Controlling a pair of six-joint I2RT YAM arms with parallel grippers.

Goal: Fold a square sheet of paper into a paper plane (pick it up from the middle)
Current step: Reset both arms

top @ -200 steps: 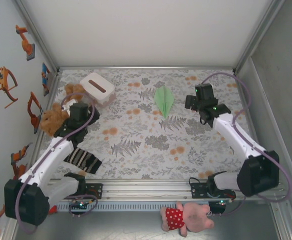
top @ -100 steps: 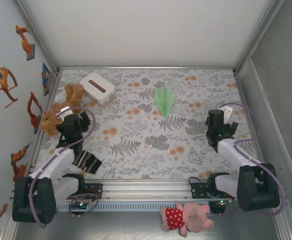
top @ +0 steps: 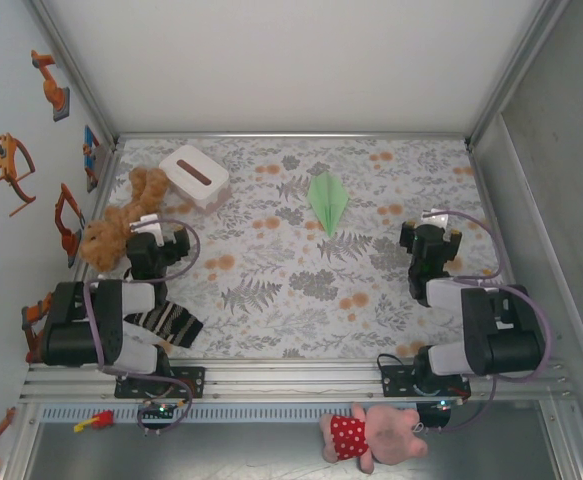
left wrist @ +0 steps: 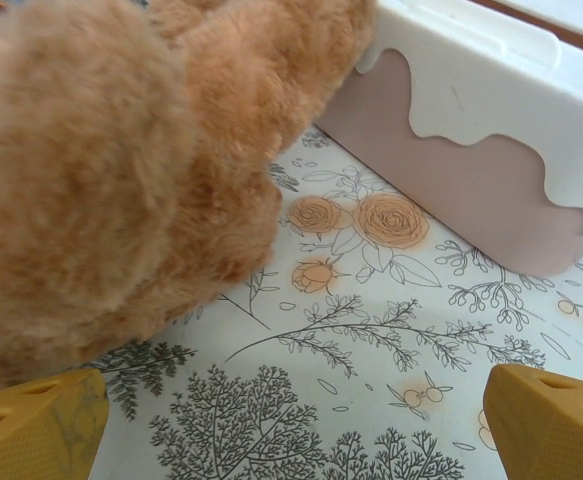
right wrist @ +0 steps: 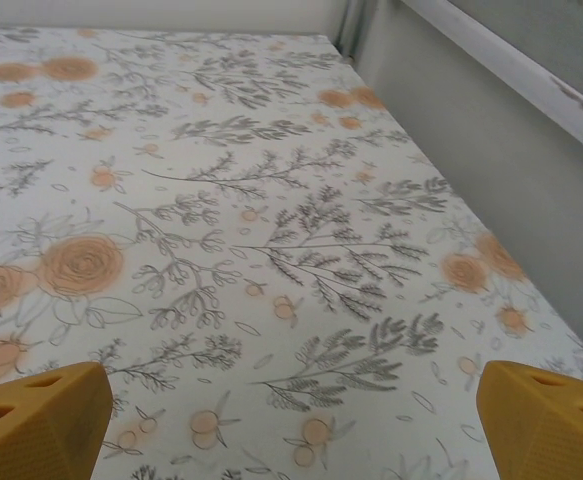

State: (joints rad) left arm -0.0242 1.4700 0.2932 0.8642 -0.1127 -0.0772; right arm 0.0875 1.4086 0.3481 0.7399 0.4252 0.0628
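- A plush pig (top: 371,435) in a red dotted dress lies in front of the table's (top: 271,300) near edge, right of the middle
- A striped dark cloth (top: 168,322) lies near the near-left corner, beside the left arm
- Left gripper (left wrist: 291,430): its yellow fingers (left wrist: 36,425) stand wide apart with nothing between them; it sits low over the floral table by the left edge and points at the far side
- Right gripper (right wrist: 291,425): its jaws are likewise spread wide and hold nothing; it sits near the right edge, with bare floral table ahead of it and the side wall (right wrist: 491,150) on its right
- A brown teddy (top: 121,215) lies along the left edge, just ahead of the left gripper; its fur covers the left half of the left wrist view
- The plane (top: 327,200), pale green and already folded to a pointed dart, lies flat a little right of the table's middle and toward the far edge; its tip points at the near edge; it is well apart from both grippers
- A white box (top: 193,176) with a dark slot stands in the far-left corner, just beside the teddy; whether they touch I cannot tell
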